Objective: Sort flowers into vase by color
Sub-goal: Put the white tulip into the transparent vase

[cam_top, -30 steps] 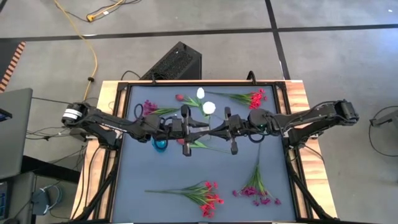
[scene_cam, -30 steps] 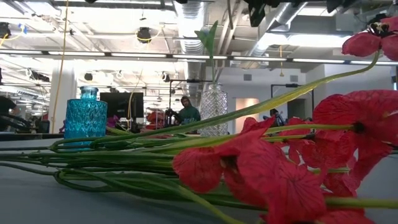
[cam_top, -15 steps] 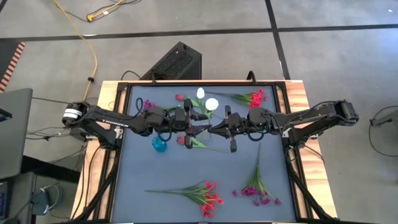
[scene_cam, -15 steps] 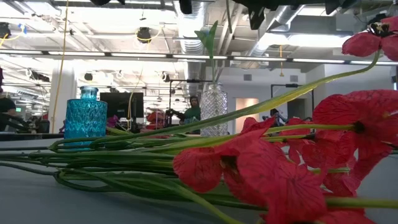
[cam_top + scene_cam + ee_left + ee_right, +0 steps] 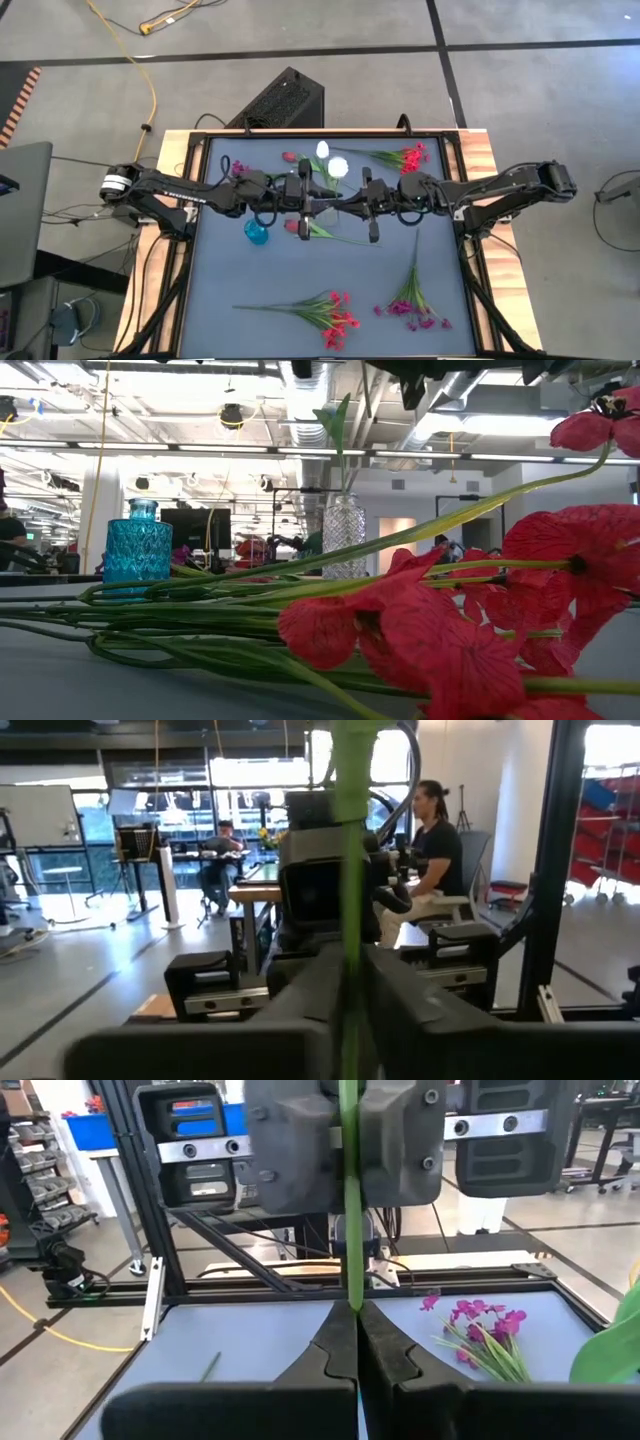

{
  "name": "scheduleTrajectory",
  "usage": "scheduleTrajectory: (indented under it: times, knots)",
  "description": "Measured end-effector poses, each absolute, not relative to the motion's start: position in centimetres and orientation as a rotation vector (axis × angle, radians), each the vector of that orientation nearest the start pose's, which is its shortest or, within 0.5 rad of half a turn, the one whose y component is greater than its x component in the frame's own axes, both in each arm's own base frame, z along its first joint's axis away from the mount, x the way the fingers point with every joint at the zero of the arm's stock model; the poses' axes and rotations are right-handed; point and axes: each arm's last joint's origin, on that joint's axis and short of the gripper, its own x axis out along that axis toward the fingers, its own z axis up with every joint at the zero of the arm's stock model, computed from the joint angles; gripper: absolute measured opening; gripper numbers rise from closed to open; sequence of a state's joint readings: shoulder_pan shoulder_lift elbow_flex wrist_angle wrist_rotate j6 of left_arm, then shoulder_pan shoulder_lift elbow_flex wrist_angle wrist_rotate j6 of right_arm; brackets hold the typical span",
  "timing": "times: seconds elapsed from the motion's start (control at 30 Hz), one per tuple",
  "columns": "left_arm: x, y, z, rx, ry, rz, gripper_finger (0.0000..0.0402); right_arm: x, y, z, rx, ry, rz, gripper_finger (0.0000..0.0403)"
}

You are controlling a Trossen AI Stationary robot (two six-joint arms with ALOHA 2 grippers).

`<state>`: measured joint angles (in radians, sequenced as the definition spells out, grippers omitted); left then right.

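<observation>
from above, my left end effector (image 5: 312,207) and my right end effector (image 5: 345,208) meet nose to nose over the middle of the grey worktop (image 5: 225,275), both pinching one green stem (image 5: 331,207) between them. a white bloom (image 5: 338,167) sits just behind the meeting point, with a smaller white bud (image 5: 322,151) and a pink-red tulip bud (image 5: 288,157) near it. a blue vase (image 5: 257,232) stands under my left arm. a red sprig (image 5: 408,157) lies at the far right, a magenta sprig (image 5: 240,171) at the far left, another red sprig (image 5: 325,312) and another magenta sprig (image 5: 412,303) near the front edge.

from worktop height, red blossoms (image 5: 440,630) on long green stalks fill the foreground. behind them the blue vase (image 5: 137,552) stands on the left and a clear glass vase (image 5: 344,538) near the middle, with a green leaf rising out of its neck. my arms show only as dark shapes at the top.

past my left wrist, my fingers (image 5: 310,995) are clenched on the green stem (image 5: 349,870), which runs straight up between them, and my right arm's end effector faces me close behind it. people sit in the room beyond.

past my right wrist, my fingers (image 5: 335,1345) are clenched on the same stem (image 5: 349,1190), and the left end effector (image 5: 348,1142) grips it just beyond. a magenta sprig (image 5: 478,1332) lies on the worktop farther off.
</observation>
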<state>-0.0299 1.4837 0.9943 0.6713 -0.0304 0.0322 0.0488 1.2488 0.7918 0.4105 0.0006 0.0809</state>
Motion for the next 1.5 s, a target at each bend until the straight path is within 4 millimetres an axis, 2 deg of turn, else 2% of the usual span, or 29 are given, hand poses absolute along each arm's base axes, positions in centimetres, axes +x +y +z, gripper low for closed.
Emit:
scheduleTrajectory:
  times: [0.1,0.33,0.47,0.6,0.77,0.97,1.17,1.37,1.5]
  knots:
    - [33.7,-0.9,32.2,0.027,-0.179,0.012,0.0006,27.9,1.4,29.5,0.077,0.050,0.047,0.0041]
    - [33.7,-0.8,32.0,0.034,-0.157,0.033,0.0001,27.5,1.4,29.5,0.042,0.074,0.048,0.0142]
    - [33.8,-0.7,31.3,0.078,-0.086,0.098,0.0001,26.1,0.9,29.7,0.030,0.160,0.032,0.0192]
    - [33.8,-0.6,30.9,0.090,-0.040,0.136,0.0000,24.5,0.4,29.6,0.055,0.272,0.007,0.0221]
    - [34.0,-0.6,30.5,0.115,-0.026,0.158,0.0000,23.0,0.1,29.6,0.100,0.351,-0.020,0.0226]
    - [34.4,-0.2,27.7,0.173,0.001,0.250,0.0000,22.4,0.2,28.2,0.108,0.367,-0.085,0.0220]
    - [34.6,0.0,27.4,0.215,0.004,0.285,0.0000,22.2,0.3,26.9,0.112,0.375,-0.090,0.0218]
    - [34.6,0.0,27.2,0.195,0.013,0.288,0.0000,22.1,0.3,26.9,0.126,0.372,-0.093,0.0218]
    - [34.9,0.1,26.4,0.181,0.047,0.287,0.0000,22.2,0.3,26.9,0.126,0.364,-0.092,0.0218]
